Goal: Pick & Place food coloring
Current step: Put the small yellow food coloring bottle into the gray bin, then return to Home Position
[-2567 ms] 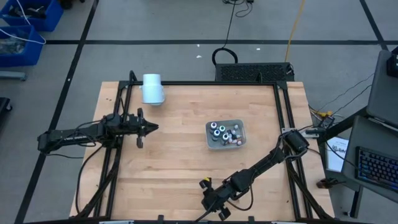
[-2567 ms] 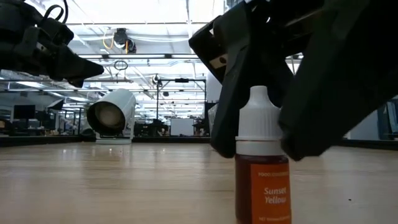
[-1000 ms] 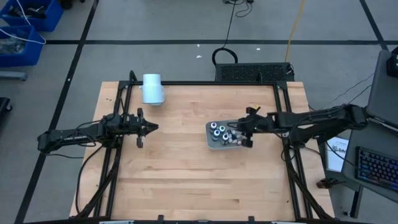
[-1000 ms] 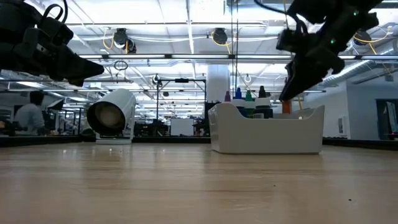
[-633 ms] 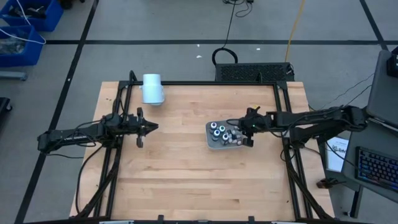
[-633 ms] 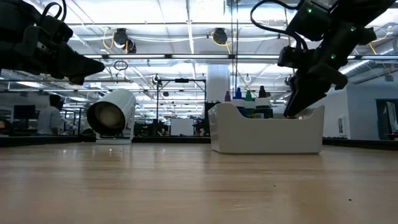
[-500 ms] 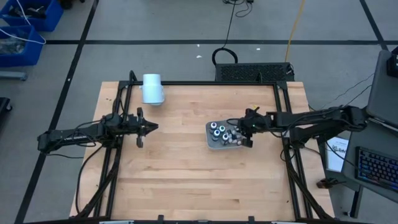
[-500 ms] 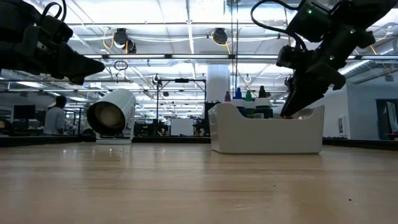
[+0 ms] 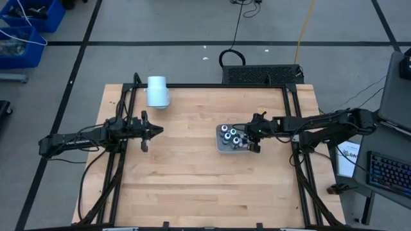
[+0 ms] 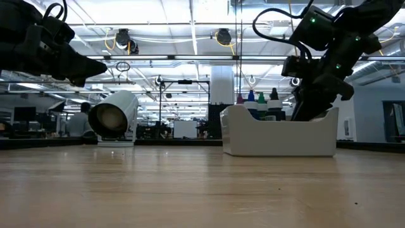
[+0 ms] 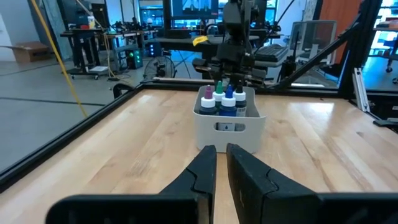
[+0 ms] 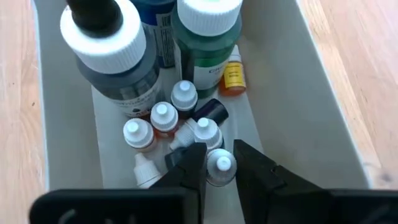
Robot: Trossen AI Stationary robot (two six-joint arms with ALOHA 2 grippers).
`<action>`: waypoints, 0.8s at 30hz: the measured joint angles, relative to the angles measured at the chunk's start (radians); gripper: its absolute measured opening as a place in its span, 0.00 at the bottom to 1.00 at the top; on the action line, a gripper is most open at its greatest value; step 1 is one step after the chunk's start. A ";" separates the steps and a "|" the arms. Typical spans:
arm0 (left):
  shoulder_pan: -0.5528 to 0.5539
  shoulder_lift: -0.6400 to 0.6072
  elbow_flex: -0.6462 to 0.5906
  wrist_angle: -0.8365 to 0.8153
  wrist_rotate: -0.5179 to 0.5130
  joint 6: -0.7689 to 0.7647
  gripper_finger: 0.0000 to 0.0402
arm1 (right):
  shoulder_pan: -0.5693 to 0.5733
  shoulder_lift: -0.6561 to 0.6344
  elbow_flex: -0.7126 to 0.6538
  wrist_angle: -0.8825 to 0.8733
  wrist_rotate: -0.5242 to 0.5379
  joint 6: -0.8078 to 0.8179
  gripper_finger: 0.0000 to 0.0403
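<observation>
Your right claw (image 12: 219,163) hung inside the pale rectangular plastic tray (image 12: 292,81), pinching a small white-capped dropper bottle (image 12: 219,167) among the others. You were at the placing step; next called for spreading those fingers and lifting clear. Your left claw (image 9: 149,131), nearly closed, waited over the wooden desk (image 9: 186,179).

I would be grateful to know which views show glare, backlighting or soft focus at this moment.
Low view: bright ceiling lights backlight the right gripper and white tray, and the near tabletop is soft. Right wrist view: the big bottle caps blur at close range; the small bottles look sharper. High view: even light, faint shadows.
</observation>
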 joint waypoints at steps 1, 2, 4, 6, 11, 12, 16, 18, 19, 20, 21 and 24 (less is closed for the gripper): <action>0.000 0.000 0.000 0.000 -0.001 0.000 0.12 | 0.000 0.000 0.000 0.000 0.003 0.000 0.13; 0.000 0.000 0.000 0.000 -0.001 -0.002 0.12 | 0.000 0.000 0.000 0.000 0.005 0.000 0.14; 0.000 0.000 0.000 0.000 -0.001 -0.002 0.12 | 0.000 0.000 0.000 0.001 0.025 0.002 0.18; 0.000 0.000 0.000 0.001 -0.001 -0.002 0.12 | 0.000 0.000 0.000 0.001 0.033 0.008 0.21; 0.000 0.000 0.000 0.024 -0.002 -0.002 0.12 | 0.000 0.000 0.000 0.002 0.032 0.008 0.24; 0.000 0.000 0.000 0.029 -0.002 -0.002 0.12 | 0.000 0.000 0.000 0.001 0.033 0.008 0.24; 0.000 0.000 0.000 0.035 -0.002 -0.011 0.12 | 0.000 -0.005 0.000 0.001 0.032 0.008 0.22; 0.000 0.000 0.000 0.035 -0.002 -0.024 0.12 | 0.000 -0.018 0.000 0.000 0.032 0.008 0.21; 0.000 0.000 0.000 0.034 -0.002 -0.038 0.12 | 0.000 -0.029 0.002 -0.005 0.032 0.008 0.20; 0.000 0.000 0.000 0.034 -0.002 -0.056 0.12 | 0.000 -0.041 0.006 -0.012 0.032 0.007 0.20; 0.000 0.000 0.000 0.034 -0.002 -0.077 0.12 | 0.001 -0.057 0.012 -0.016 0.032 0.004 0.20; 0.000 0.000 0.000 0.028 0.002 -0.112 0.12 | 0.001 -0.121 0.042 -0.039 0.029 -0.016 0.19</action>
